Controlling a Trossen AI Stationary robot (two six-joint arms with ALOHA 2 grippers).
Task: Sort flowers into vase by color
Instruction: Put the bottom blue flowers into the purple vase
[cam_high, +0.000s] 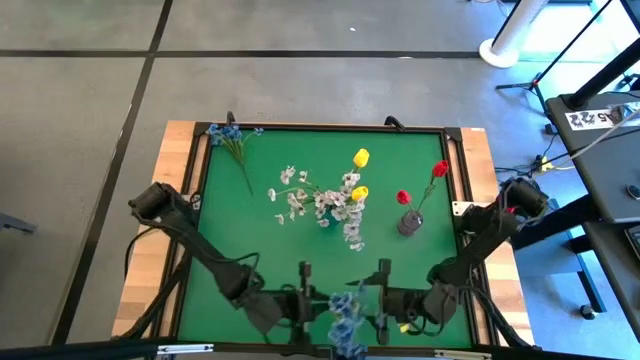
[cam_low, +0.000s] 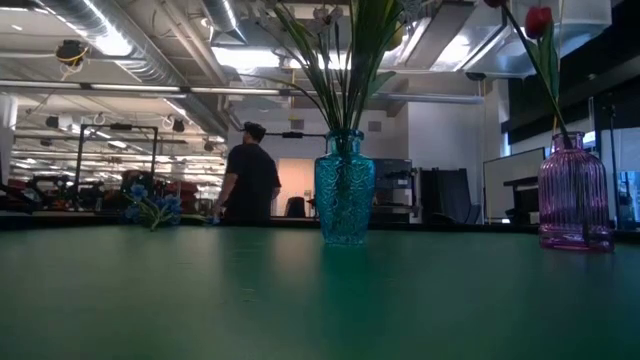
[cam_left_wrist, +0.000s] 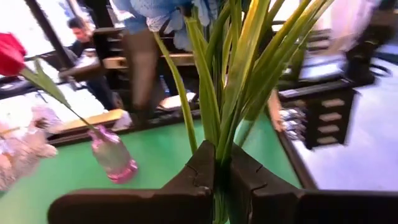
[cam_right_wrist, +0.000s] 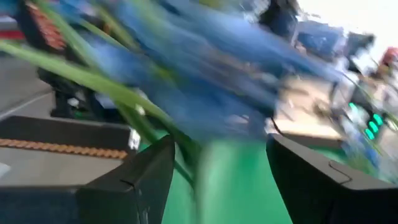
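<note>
The left gripper (cam_left_wrist: 221, 180) has its jaws clenched on the blue sprig's (cam_high: 345, 318) stems at the worktop's near edge. The right gripper (cam_right_wrist: 217, 177), jaws released, sits just right of the stems, whose long axis runs near to far.

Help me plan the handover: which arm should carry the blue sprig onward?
Right, probably. The left tool is clamped on the blue sprig's stems; the right tool stands open beside it, holding nothing.

Around the teal glass vase (cam_high: 330, 214), white sprigs (cam_high: 295, 196) crowd both sides, a pink glass vase (cam_high: 409, 222) stands near, while green felt (cam_high: 240, 235) beside lies open.
</note>
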